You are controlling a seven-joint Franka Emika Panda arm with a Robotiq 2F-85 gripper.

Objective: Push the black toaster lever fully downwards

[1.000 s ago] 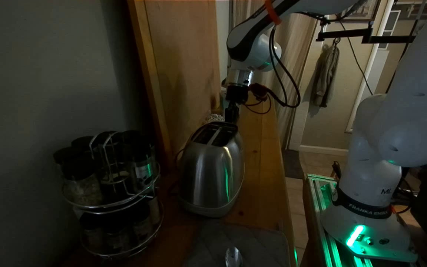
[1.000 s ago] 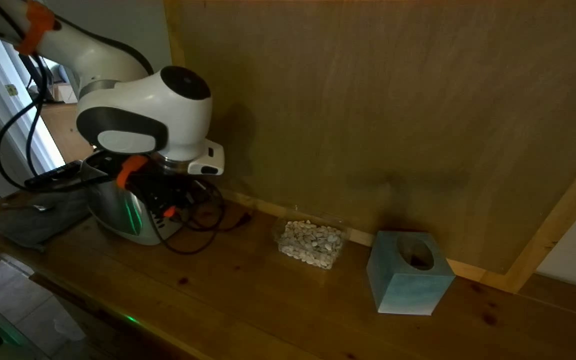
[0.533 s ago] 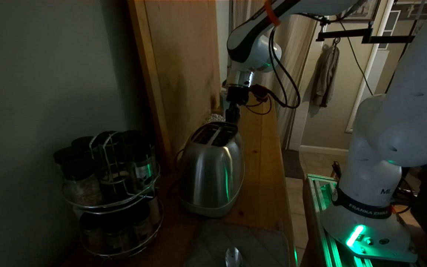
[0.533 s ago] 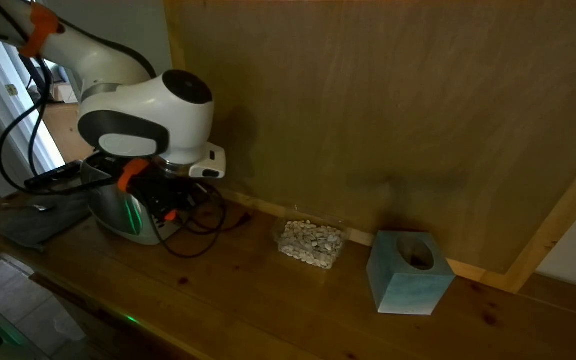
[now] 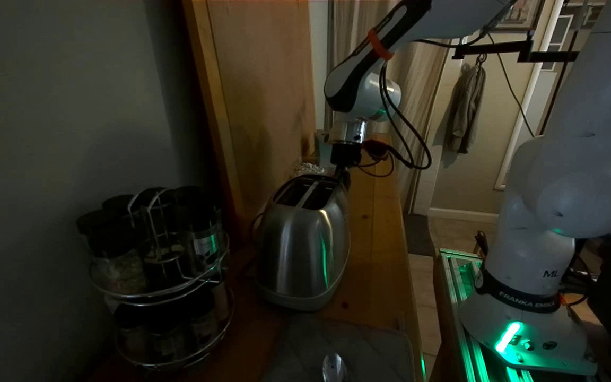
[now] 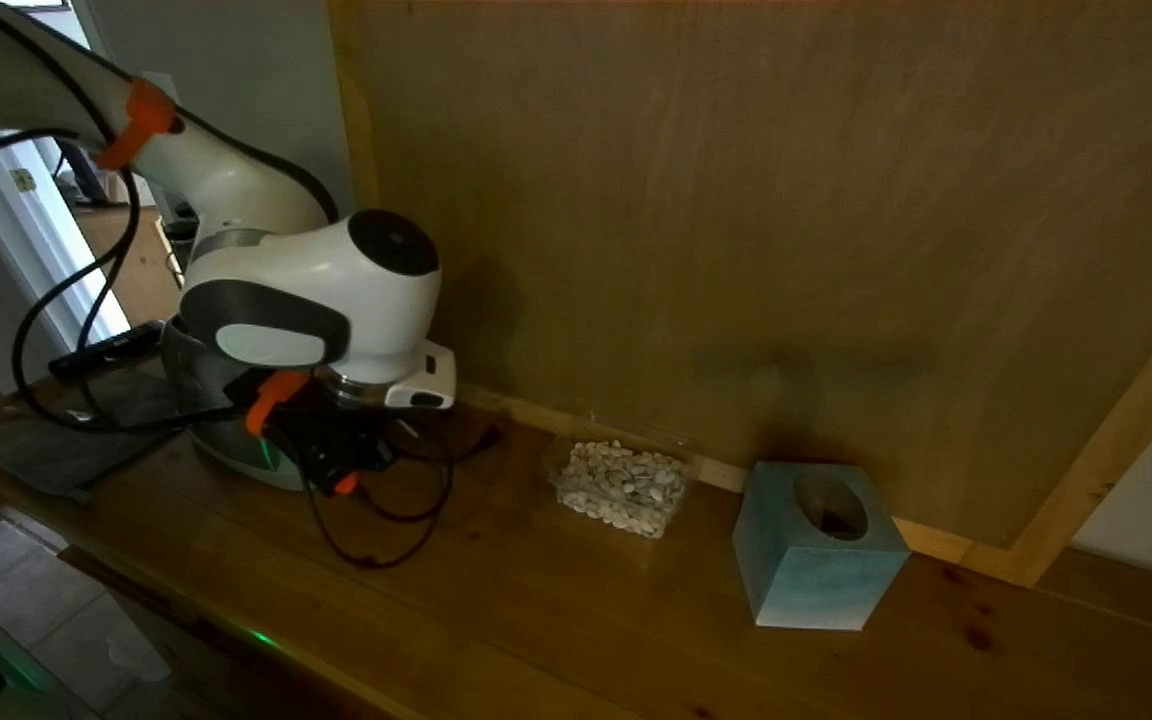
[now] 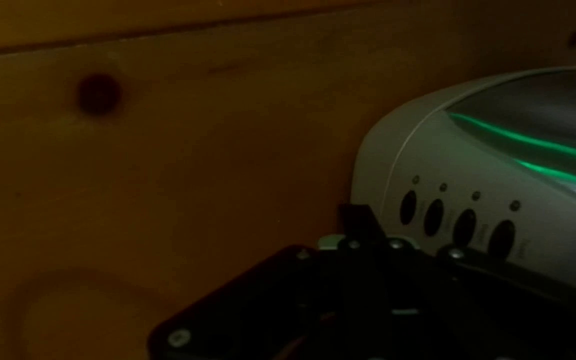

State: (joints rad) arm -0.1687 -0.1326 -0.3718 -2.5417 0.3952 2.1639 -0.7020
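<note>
Gripper (image 7: 358,220) is sitting jaws-together by the toaster (image 5: 303,249), lever hiding from view, so I'm guessing we're on the pressing step, next needing steady straight-down force.

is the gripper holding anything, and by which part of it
Nothing, as far as shows: the gripper looks shut beside the toaster, with nothing visible in its grip.

Arm (image 6: 311,280) bent, fingers (image 7: 359,222) together, pointing down
</note>
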